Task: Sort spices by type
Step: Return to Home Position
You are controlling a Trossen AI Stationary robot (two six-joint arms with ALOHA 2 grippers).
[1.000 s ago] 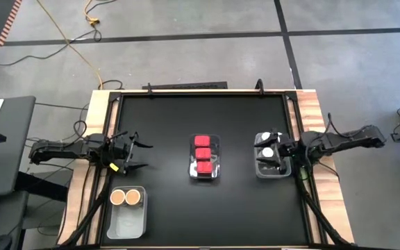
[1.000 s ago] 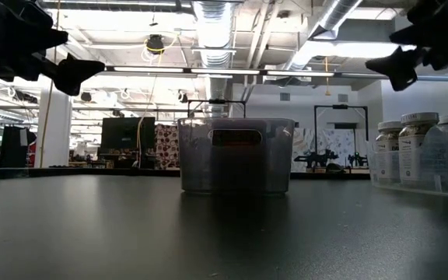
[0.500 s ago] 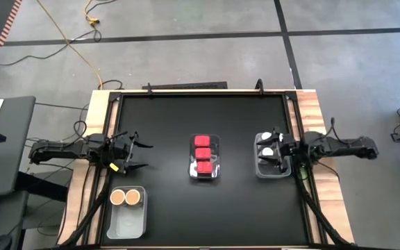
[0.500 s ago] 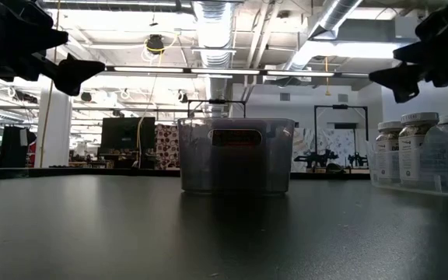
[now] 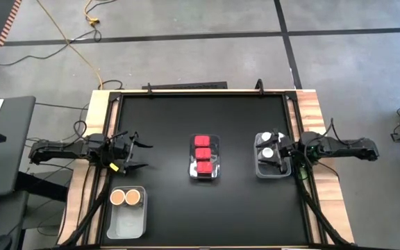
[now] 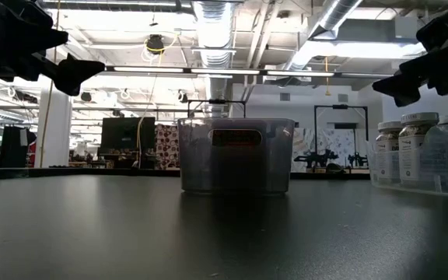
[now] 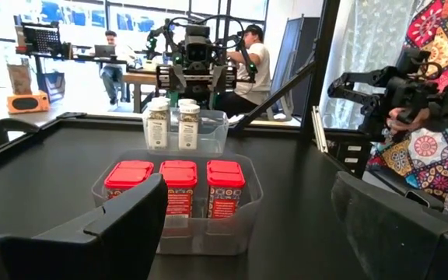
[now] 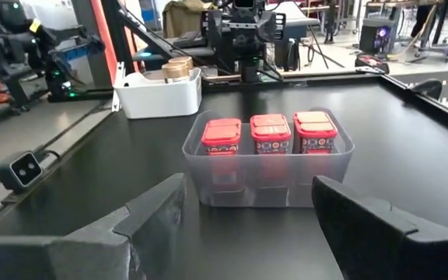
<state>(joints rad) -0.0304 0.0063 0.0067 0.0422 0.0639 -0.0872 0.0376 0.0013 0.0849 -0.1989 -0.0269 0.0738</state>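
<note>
Three red square-topped spices (image 5: 203, 157) stand in a clear bin (image 5: 216, 173) at the table's middle. White-lidded jars (image 5: 265, 147) stand in a bin at the right (image 6: 418, 148). Two brown-topped jars (image 5: 126, 198) stand in the far end of a bin at the near left (image 8: 179, 68). My left gripper (image 5: 139, 155) hovers open and level at the left edge, facing the red spices (image 7: 179, 187). My right gripper (image 5: 275, 149) hovers open above the right bin, its fingers over part of the jars, also facing the red spices (image 8: 271, 136). Nothing is between either gripper's fingers.
The black tabletop (image 5: 165, 125) has black side rails, with wooden strips outside them. The near-left bin (image 5: 127, 219) is bare in its near part. Beyond the table lie a workshop with benches, other robot arms and seated people (image 7: 251, 47).
My right gripper has sunk a little above the right bin. The jars and bins have stayed in place.
</note>
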